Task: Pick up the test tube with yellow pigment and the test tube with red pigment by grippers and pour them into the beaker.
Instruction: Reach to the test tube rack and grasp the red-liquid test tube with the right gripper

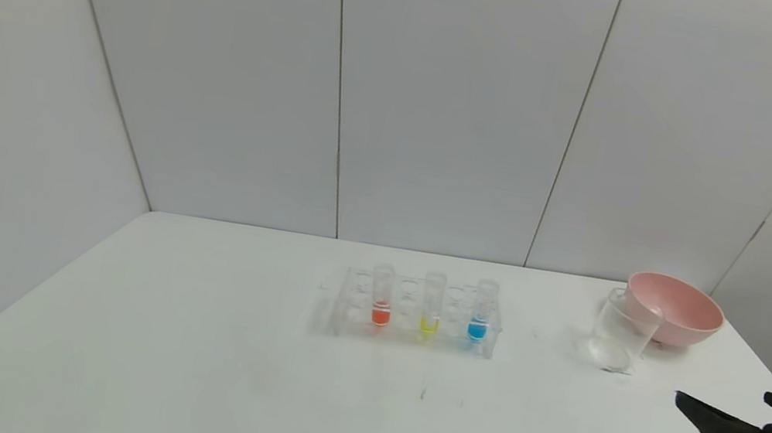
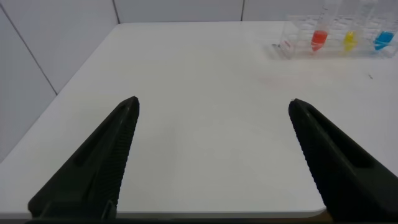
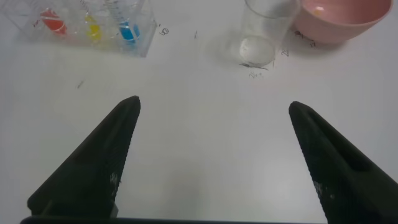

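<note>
A clear rack (image 1: 414,331) stands at the table's middle and holds three tubes. The test tube with red pigment (image 1: 382,296) is at its left, the test tube with yellow pigment (image 1: 432,303) in the middle, a blue one (image 1: 482,310) at its right. The clear beaker (image 1: 619,331) stands to the right, empty. My right gripper (image 1: 723,402) is open and empty at the right edge, below the beaker. My left gripper (image 2: 213,104) is open and empty over the table's near left; it is out of the head view. The right wrist view shows the beaker (image 3: 264,31) and the red (image 3: 54,22) and yellow (image 3: 92,27) tubes.
A pink bowl (image 1: 676,308) stands just behind the beaker, touching or nearly so. White wall panels close the back and sides. The table's left edge shows in the left wrist view (image 2: 74,71).
</note>
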Robot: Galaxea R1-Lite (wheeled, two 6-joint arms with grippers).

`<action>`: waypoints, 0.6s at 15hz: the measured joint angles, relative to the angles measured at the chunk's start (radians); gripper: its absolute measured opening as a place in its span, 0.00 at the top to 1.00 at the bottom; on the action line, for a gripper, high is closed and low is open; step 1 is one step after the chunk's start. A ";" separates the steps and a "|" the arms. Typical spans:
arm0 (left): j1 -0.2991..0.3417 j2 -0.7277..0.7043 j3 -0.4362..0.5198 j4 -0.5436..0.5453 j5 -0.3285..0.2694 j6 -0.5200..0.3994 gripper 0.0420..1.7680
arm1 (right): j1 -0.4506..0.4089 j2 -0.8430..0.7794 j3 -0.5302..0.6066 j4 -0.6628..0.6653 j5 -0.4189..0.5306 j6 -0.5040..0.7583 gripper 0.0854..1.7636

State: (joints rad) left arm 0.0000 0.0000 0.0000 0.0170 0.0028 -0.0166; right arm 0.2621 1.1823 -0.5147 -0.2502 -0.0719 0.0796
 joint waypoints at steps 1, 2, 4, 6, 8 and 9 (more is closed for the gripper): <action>0.000 0.000 0.000 0.000 0.000 0.000 0.03 | 0.050 0.033 -0.005 -0.022 -0.034 0.016 0.03; 0.000 0.000 0.000 0.000 0.000 0.000 0.03 | 0.105 0.065 -0.012 -0.035 -0.071 0.043 0.03; 0.000 0.000 0.000 0.000 0.000 0.000 0.03 | 0.227 0.133 -0.050 -0.041 -0.144 0.127 0.03; 0.000 0.000 0.000 0.000 0.000 0.000 0.03 | 0.326 0.209 -0.114 -0.043 -0.222 0.174 0.03; 0.000 0.000 0.000 0.000 0.000 0.000 0.03 | 0.410 0.295 -0.191 -0.043 -0.313 0.189 0.03; 0.000 0.000 0.000 0.000 0.000 0.000 0.03 | 0.447 0.336 -0.225 -0.043 -0.344 0.191 0.03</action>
State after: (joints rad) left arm 0.0000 0.0000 0.0000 0.0166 0.0023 -0.0166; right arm 0.7091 1.5187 -0.7398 -0.2928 -0.4164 0.2704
